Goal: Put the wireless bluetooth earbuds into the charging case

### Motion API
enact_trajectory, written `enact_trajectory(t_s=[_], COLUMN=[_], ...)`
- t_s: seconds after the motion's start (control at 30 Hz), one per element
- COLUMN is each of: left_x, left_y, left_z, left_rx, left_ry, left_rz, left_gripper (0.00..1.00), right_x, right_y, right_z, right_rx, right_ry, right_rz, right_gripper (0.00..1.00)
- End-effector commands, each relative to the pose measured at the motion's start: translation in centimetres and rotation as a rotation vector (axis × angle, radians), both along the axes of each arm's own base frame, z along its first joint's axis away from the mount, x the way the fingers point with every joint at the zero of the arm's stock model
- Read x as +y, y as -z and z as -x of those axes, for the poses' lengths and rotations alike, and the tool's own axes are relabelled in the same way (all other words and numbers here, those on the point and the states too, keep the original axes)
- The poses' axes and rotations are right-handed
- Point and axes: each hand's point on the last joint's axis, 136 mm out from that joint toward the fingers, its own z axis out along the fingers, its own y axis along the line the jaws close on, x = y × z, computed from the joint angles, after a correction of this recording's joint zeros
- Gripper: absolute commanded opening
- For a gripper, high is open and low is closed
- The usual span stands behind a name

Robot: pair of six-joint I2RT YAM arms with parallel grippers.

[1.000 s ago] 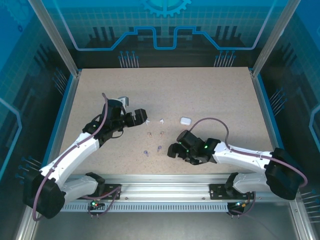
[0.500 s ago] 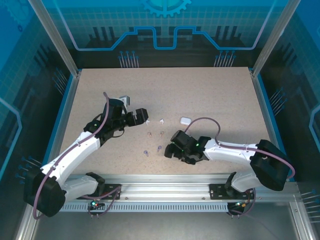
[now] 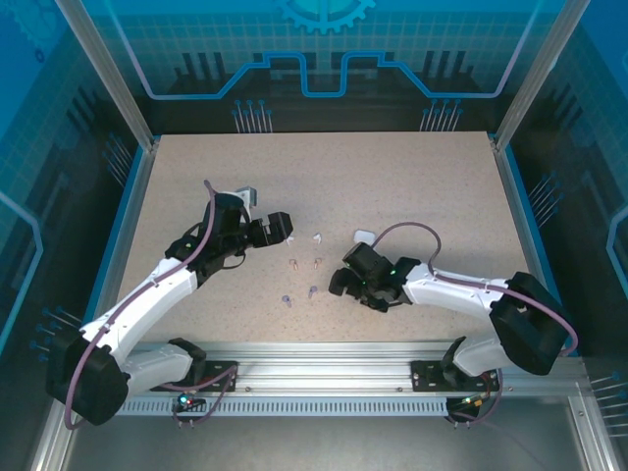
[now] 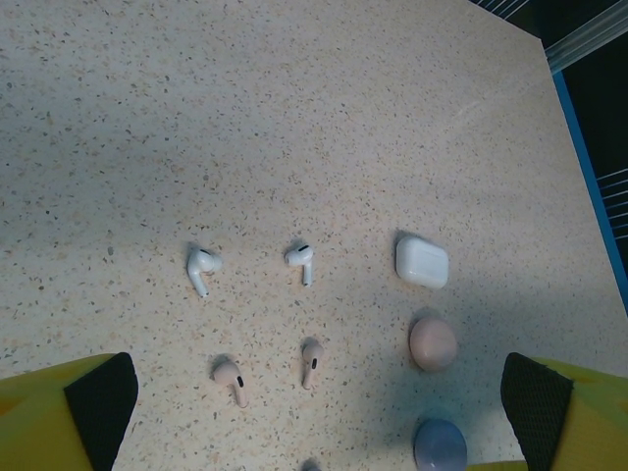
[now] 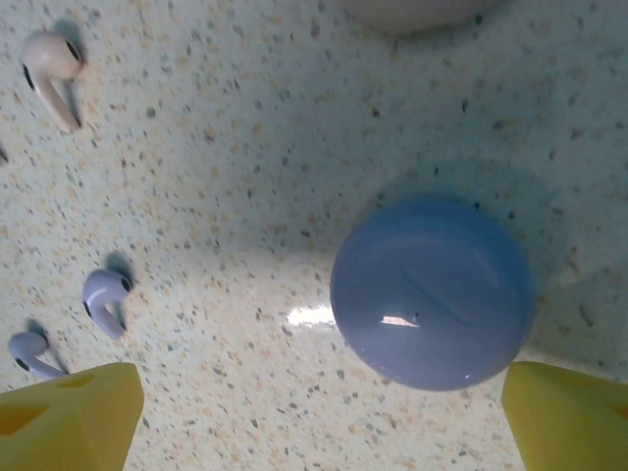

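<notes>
In the left wrist view two white earbuds [image 4: 201, 267] [image 4: 300, 259] lie above two pink earbuds [image 4: 232, 378] [image 4: 311, 359]. To their right stand a closed white case [image 4: 422, 262], a pink case [image 4: 433, 342] and a purple case [image 4: 439, 444]. My left gripper [image 4: 316, 397] hangs open above them, holding nothing. My right gripper [image 5: 319, 422] is open low over the purple case [image 5: 432, 292], which sits closed just inside its right finger. Two purple earbuds [image 5: 105, 294] [image 5: 29, 350] lie left of that case. From above, the left gripper [image 3: 282, 228] is left of the buds and the right gripper [image 3: 355, 292] right of them.
The speckled table [image 3: 412, 177] stretches bare toward the back and both sides. Blue rails [image 3: 517, 206] and glass walls fence it in. The white case [image 3: 363, 235] lies just beyond the right gripper, and a pink earbud [image 5: 51, 61] sits at the right wrist view's upper left.
The right arm has swung its gripper a little farther from the near edge, toward the cases. The left arm has barely moved. Both grippers stay open.
</notes>
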Motion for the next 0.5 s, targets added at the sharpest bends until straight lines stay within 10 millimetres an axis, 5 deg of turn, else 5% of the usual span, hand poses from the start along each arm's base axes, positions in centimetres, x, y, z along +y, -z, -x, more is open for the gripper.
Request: enact_trajectory(t_s=[0.0, 0.3, 0.47], left_x=[-0.9, -0.9, -0.7], left_y=[-1.0, -1.3, -1.1], left_z=[0.0, 0.2, 0.1], left_rx=[-0.021, -0.028, -0.021], left_ry=[0.028, 0.024, 0.008], left_rz=[0.026, 0.041, 0.042], left_gripper=[0.99, 0.99, 0.99], right_x=[-0.3, -3.3, -3.4], right_y=[-0.4, -2.4, -1.8], right_z=[-0.9, -1.2, -0.9], right_rx=[0.009, 0.055, 0.091], right_ry=[0.011, 0.099, 0.153], right_rz=[0.033, 0.328, 0.382], right_gripper=[0.95, 0.95, 0.94])
